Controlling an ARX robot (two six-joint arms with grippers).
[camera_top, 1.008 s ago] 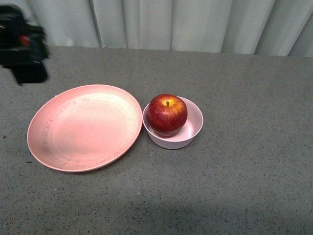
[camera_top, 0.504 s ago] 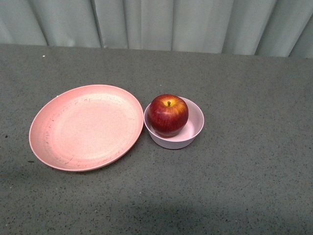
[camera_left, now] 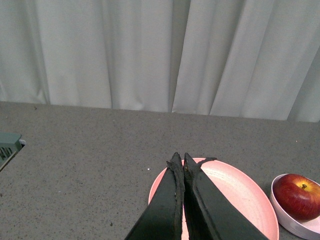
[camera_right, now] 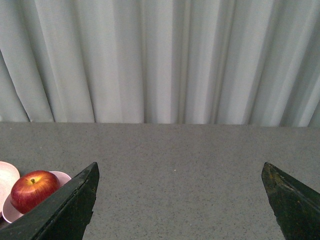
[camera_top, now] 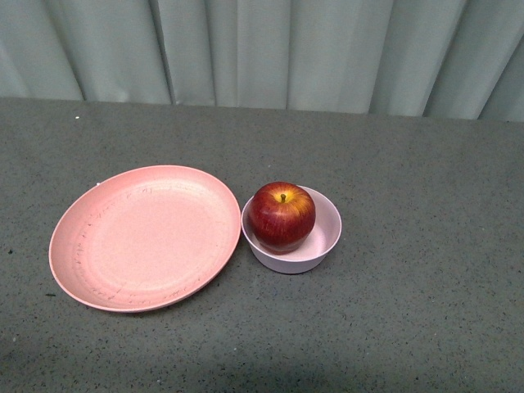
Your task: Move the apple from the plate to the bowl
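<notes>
Both arms have pulled back off the desk (camera_top: 426,311). Left fingers (camera_left: 176,200) pressed together, right fingers (camera_right: 75,200) spread wide. Apple (camera_top: 282,216) sits in bowl (camera_top: 326,246); plate (camera_top: 143,237) bare — task seemingly finished.

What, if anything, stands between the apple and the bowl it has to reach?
Nothing visible does. The apple already sits inside the bowl, and the plate beside it lies bare. The left gripper, jaws shut, and the right gripper, jaws wide apart, hold nothing and are well clear of it.
</notes>
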